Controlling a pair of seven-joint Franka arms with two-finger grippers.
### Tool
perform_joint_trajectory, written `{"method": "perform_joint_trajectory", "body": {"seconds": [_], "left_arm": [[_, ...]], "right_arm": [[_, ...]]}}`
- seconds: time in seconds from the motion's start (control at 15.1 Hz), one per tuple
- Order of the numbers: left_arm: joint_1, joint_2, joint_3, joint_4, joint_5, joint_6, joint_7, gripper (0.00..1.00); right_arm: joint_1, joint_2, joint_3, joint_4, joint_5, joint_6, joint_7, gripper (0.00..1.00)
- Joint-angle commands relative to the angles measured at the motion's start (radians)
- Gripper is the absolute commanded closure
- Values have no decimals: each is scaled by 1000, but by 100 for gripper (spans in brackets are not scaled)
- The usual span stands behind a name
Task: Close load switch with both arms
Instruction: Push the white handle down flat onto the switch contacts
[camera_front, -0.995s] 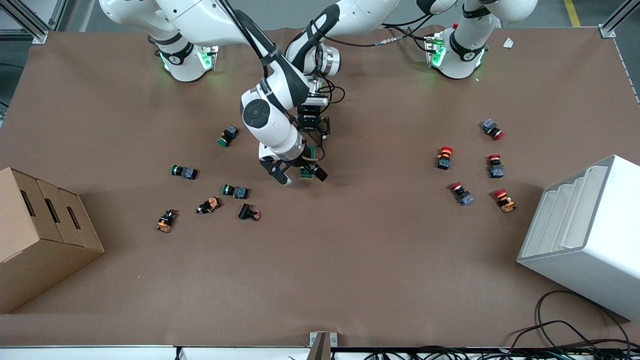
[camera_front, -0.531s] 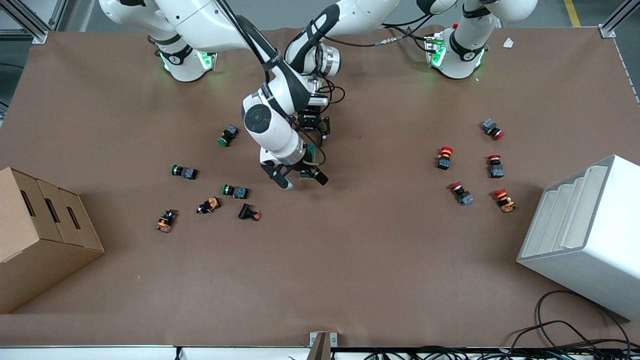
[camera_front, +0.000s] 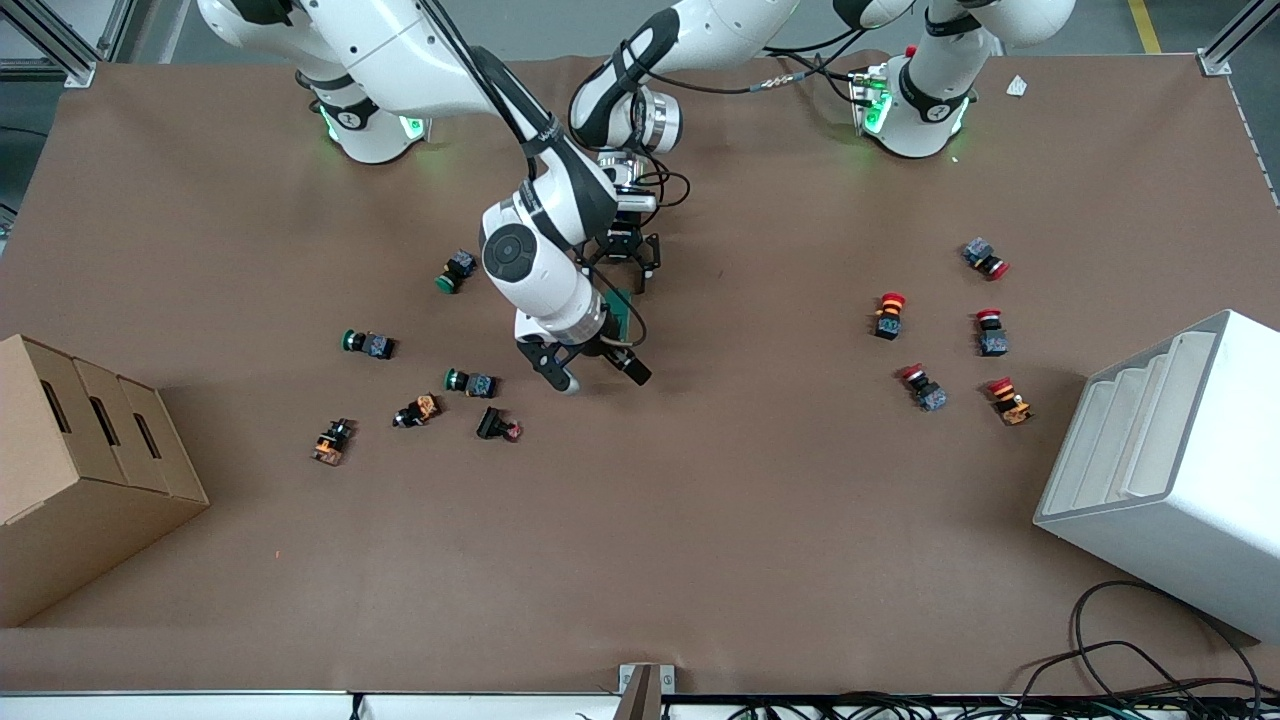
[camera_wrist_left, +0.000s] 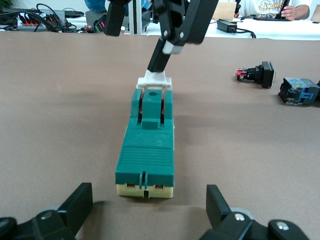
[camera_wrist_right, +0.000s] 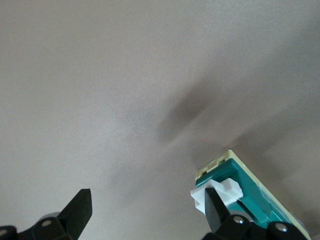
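Touching load switch (camera_wrist_left: 145, 150) handle: right gripper (camera_front: 594, 372) (open).

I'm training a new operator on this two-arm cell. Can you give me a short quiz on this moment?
1. True or false: the right gripper is shut on the load switch's white handle.
2. The load switch is: A) lying flat on the table; B) held in the air; C) standing on end.
3. Fill in: the left gripper, at the switch's end away from the handle, has its fingers ____.

Key: 1 false: its fingers are open, with one against the handle. 2 A. 3 open.
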Motion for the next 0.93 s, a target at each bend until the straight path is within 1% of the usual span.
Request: {"method": "perform_joint_trajectory", "body": {"seconds": [0.0,0.27,0.46,0.6,0.66,0.8,0.86], "left_arm": [[-12,31,0,4,10,8,-41,0],[-12,29,0,4,8,8,-41,0],[-9,26,0,4,8,8,-38,0],[-9,26,0,6,8,8,-37,0],[-8,25,0,6,8,8,-35,0],[-6,23,0,6,7,8,-32,0],[-4,22,0,6,7,8,-31,0]], "right_arm": [[-12,33,8,25,-22,3,-5,0],[-12,44,7,26,-36,4,-2,0],[-21,33,1,26,-42,-5,-8,0],[-50,24,-7,46,-62,-100,-41,0],[-62,-7,-15,51,-70,-162,-77,0],[-91,-73,-53,48,-78,-291,-204,0],[-111,-108,-76,48,-78,-377,-274,0]]}}
